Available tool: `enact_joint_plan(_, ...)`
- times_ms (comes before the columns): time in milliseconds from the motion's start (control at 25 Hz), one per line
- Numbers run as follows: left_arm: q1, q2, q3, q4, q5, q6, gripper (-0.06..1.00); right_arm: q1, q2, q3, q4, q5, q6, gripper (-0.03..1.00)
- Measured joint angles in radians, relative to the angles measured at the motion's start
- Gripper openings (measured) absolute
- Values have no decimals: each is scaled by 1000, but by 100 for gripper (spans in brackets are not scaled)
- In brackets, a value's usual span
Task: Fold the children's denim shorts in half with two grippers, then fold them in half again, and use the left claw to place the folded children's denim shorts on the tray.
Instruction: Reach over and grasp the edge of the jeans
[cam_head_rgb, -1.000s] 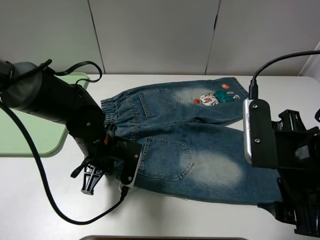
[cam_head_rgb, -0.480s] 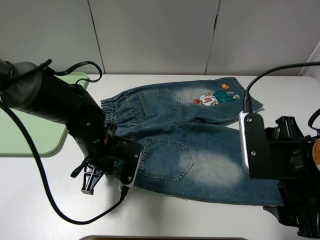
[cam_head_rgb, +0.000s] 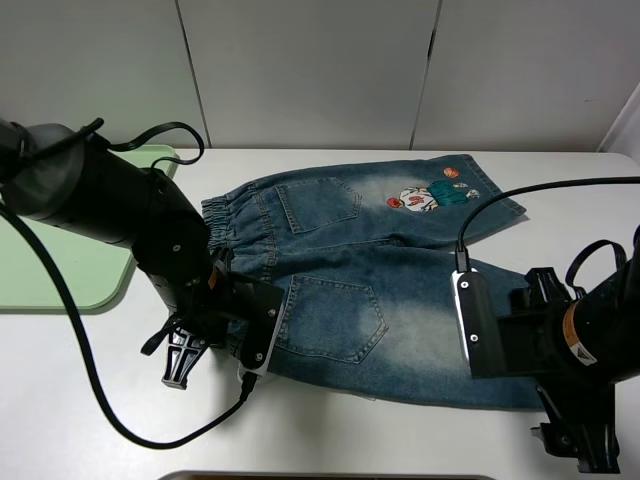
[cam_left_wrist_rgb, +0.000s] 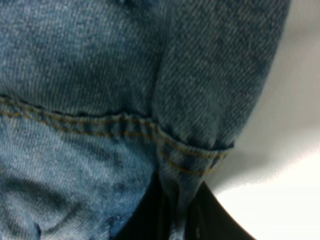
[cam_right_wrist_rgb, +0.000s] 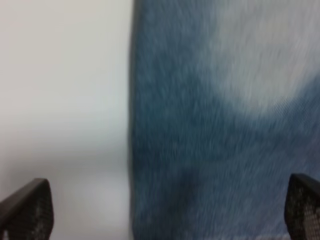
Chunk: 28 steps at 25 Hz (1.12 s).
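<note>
Exterior high view: over the past second your right arm has swung down and inward, towards the hem end of the near leg of the children's denim shorts (cam_head_rgb: 370, 270).

— Agreed, and your right wrist view shows what that buys you. The right tool (cam_right_wrist_rgb: 165, 207) stands wide open and holds nothing, with an edge of the near leg running between its fingertips. The view is blurred, so I can't say how low it sits.

Your left side hasn't shifted. The left tool (cam_left_wrist_rgb: 175, 220) is pinched shut on the denim, on a stitched seam at the waistband end.

— So one corner is secured and the other is only lined up. The shorts lie spread flat on the table, back pockets up, with no fold made. The tray (cam_head_rgb: 60, 270) lies off to the left, beyond the waistband.

I'd judge your next job is closing the right tool on that leg before either arm lifts.

— Yes. Lift early and the cloth will likely drag lopsided.
</note>
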Motion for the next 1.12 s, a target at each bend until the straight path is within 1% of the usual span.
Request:
enact_joint_plan(80, 0, 0, 0, 0, 0, 0, 3, -64, 20, 0, -14, -20, -16, 70)
enact_joint_plan(120, 0, 0, 0, 0, 0, 0, 3, -64, 20, 0, -14, -20, -16, 70)
enact_joint_plan(160, 0, 0, 0, 0, 0, 0, 3, -125, 24, 0, -10, -40, -48, 70)
enact_joint_plan(360, -1, 0, 0, 18, 0, 0, 3, -237, 25, 13, 49, -73, -186, 70)
enact_joint_plan(440, -1, 0, 0, 22, 0, 0, 3, -265, 36, 27, 54, -85, -219, 70)
enact_joint_plan(560, -1, 0, 0, 24, 0, 0, 3, -274, 66, 47, 49, -96, -256, 70)
enact_joint_plan(680, -1, 0, 0, 25, 0, 0, 3, -274, 99, 54, 33, -138, -270, 70)
enact_joint_plan(1120, -1, 0, 0, 26, -1, 0, 2, -274, 237, 53, 15, -257, -273, 70)
